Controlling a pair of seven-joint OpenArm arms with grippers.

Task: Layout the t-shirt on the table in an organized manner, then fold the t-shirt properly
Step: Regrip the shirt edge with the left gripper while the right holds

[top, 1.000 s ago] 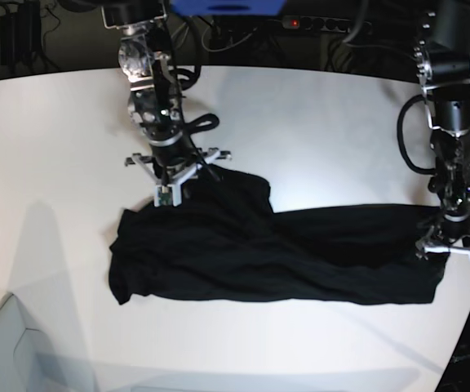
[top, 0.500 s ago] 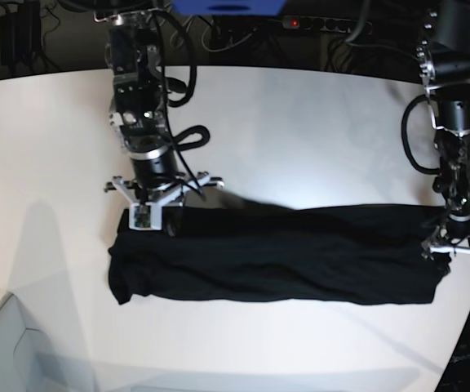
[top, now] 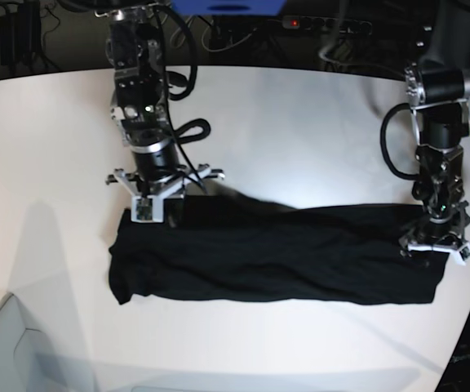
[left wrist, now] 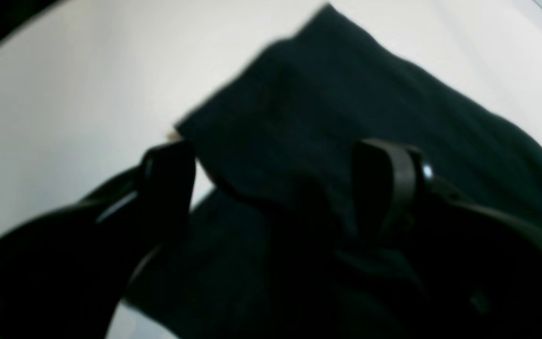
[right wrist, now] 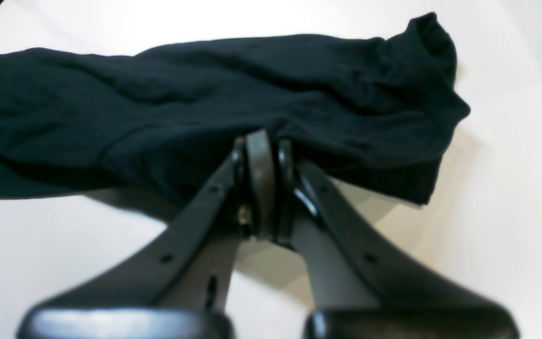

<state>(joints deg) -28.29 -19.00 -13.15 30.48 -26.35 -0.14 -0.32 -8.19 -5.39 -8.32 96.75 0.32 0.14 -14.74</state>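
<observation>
In your left wrist view, the left claw (left wrist: 275,183) stands with its two dark fingers wide apart, straddling the near edge of the black soft-fabric t-shirt (left wrist: 346,113), which lies on the large smooth white worktop (left wrist: 73,89); the view is blurred, so you cannot tell whether the fingers touch cloth, but nothing is pinched between them. In your right wrist view, the right claw (right wrist: 261,155) has its fingers pressed together right at the edge of the shirt, and dark fabric bunches against the tips; whether a fold of cloth is caught between them is hidden by the pads, so treat a grip there as unproven. In the base view the shirt (top: 276,253) lies as a long, narrow, wrinkled band across the worktop (top: 300,114), the right claw (top: 147,204) at one end on the far edge and the left claw (top: 435,241) at the other end, close to the curved rim. Judging from this, the shirt is stretched out lengthwise but not yet laid open or folded. The risks: if you pull with the right claw and it has only a thin layer, or none, the cloth may slip and bunch again; if the left claw closes on several layers, you may drag a doubled fold; and a pull toward the rim could slide the shirt off the worktop.
</observation>
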